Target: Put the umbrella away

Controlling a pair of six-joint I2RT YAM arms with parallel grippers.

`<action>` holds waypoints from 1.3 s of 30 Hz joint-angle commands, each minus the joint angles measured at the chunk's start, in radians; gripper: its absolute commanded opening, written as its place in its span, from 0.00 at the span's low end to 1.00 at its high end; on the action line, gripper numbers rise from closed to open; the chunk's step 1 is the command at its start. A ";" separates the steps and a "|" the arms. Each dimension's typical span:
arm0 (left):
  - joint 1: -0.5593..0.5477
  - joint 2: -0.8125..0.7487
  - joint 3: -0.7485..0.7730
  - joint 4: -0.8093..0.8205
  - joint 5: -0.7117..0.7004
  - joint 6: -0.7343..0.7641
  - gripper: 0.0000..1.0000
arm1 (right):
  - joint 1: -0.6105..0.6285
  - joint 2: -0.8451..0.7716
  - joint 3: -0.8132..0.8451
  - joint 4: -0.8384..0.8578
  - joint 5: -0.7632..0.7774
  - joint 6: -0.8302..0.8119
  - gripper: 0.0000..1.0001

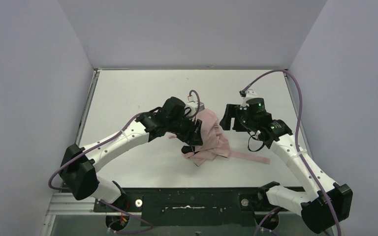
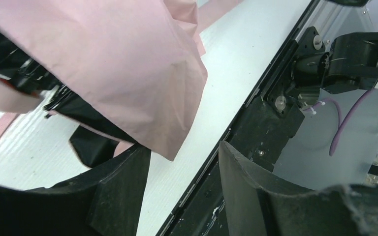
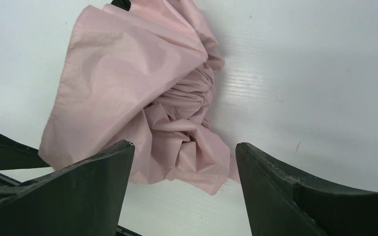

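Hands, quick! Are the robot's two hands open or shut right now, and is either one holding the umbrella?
Left hand: open, holding nothing.
Right hand: open, facing the umbrella, not holding it.

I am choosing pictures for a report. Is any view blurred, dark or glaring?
Top view: even light, sharp, only a soft shadow beside the umbrella. Left wrist view: the umbrella is close to the lens and slightly soft, and the gripper fingers are very dark. Right wrist view: the umbrella is sharp, with a faint sheen on the table.
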 commanded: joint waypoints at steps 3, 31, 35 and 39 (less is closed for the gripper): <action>0.078 -0.106 -0.065 0.036 -0.024 0.001 0.51 | -0.010 0.075 0.130 -0.036 0.033 -0.091 0.79; 0.050 -0.224 -0.267 0.121 -0.143 -0.018 0.52 | -0.104 0.065 -0.391 0.375 -0.218 -0.004 0.68; 0.036 -0.237 -0.288 0.122 -0.139 -0.022 0.51 | -0.118 0.133 -0.390 0.415 -0.278 -0.013 0.61; 0.020 -0.248 -0.304 0.124 -0.144 -0.031 0.52 | -0.117 0.122 -0.411 0.414 -0.351 0.010 0.50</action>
